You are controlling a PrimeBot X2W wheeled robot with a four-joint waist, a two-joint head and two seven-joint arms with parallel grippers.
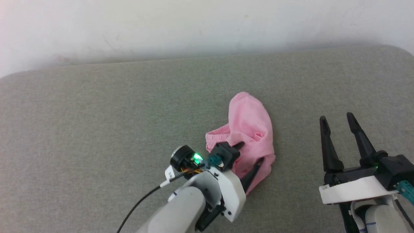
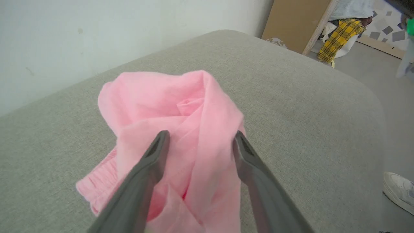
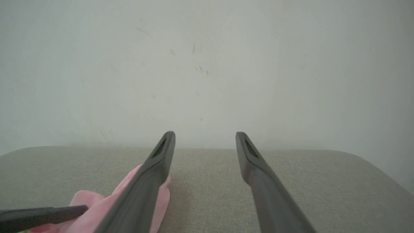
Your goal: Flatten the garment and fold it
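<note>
The garment is a crumpled pink heap on the grey cushion, right of centre, with its gathered waistband on the left side. My left gripper is open and sits over the heap's near end, fingers spread. In the left wrist view, my left gripper has loose folds of the garment lying between its parted fingers, which do not pinch them. My right gripper stands open and empty to the right of the garment, apart from it. The right wrist view shows my right gripper open, with the garment at lower left.
A pale wall runs along the cushion's far edge. The cushion's rounded corner drops to a grey floor, where a white shoe, yellow plaid cloth and a brown board are seen.
</note>
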